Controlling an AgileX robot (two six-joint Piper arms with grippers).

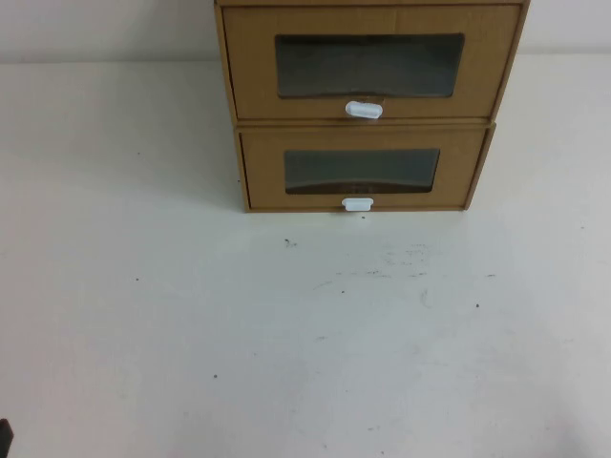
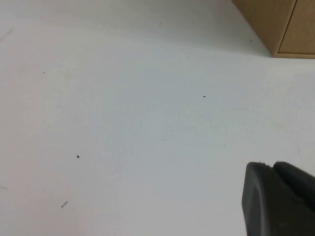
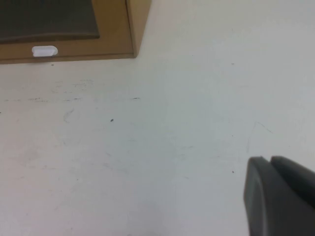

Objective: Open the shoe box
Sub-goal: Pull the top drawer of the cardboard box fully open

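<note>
Two brown cardboard shoe boxes are stacked at the far middle of the white table (image 1: 286, 343). The upper box (image 1: 250, 67) has a dark window and a white handle (image 1: 364, 110). The lower box (image 1: 265, 172) has its own white handle (image 1: 358, 203). Both fronts are closed. My left gripper (image 2: 272, 167) hangs over bare table to the left of the boxes, fingers pressed together on nothing; a box corner (image 2: 275, 19) shows far from it. My right gripper (image 3: 269, 160) is shut and empty over the table, well short of the lower box (image 3: 115, 24) and its handle (image 3: 44, 50).
Small dark specks and faint scuff marks (image 1: 396, 262) dot the table in front of the boxes. A dark sliver of the left arm (image 1: 4, 437) shows at the near left corner of the high view.
</note>
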